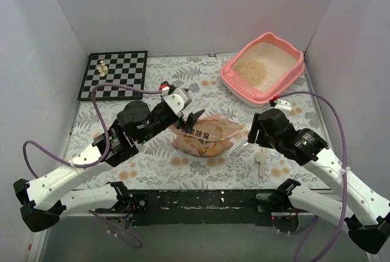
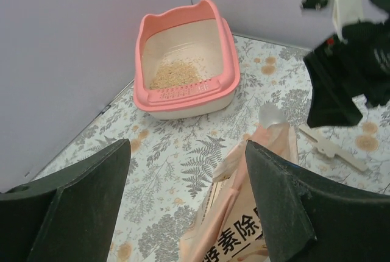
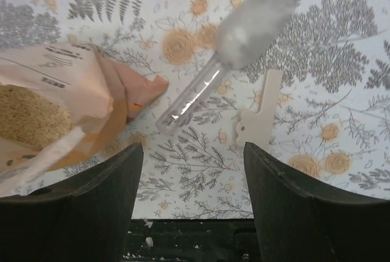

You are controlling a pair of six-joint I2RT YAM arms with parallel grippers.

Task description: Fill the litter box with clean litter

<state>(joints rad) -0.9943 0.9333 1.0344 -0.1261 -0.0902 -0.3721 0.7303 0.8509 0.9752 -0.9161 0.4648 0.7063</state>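
The pink litter box [image 1: 286,84] stands at the back right, and a patch of beige clean litter [image 1: 255,70] covers part of its pale floor. The left wrist view shows the litter box [image 2: 186,94] and its litter [image 2: 177,74] ahead. An orange-peach printed bag [image 1: 206,137] lies mid-table. My left gripper [image 1: 190,120] is open at the bag's left end. The bag [image 2: 244,225] lies under its right finger, not pinched. My right gripper [image 1: 255,133] hangs open and empty beside the bag's right end. More granules show inside the bag [image 3: 55,103]. A clear scoop [image 3: 237,49] lies ahead of the right gripper [image 3: 193,152].
A black-and-white chessboard [image 1: 114,74] with a few pale pieces sits at the back left. A flat white plastic piece [image 3: 259,119] lies on the floral tablecloth near the scoop. Grey walls close in the table on three sides.
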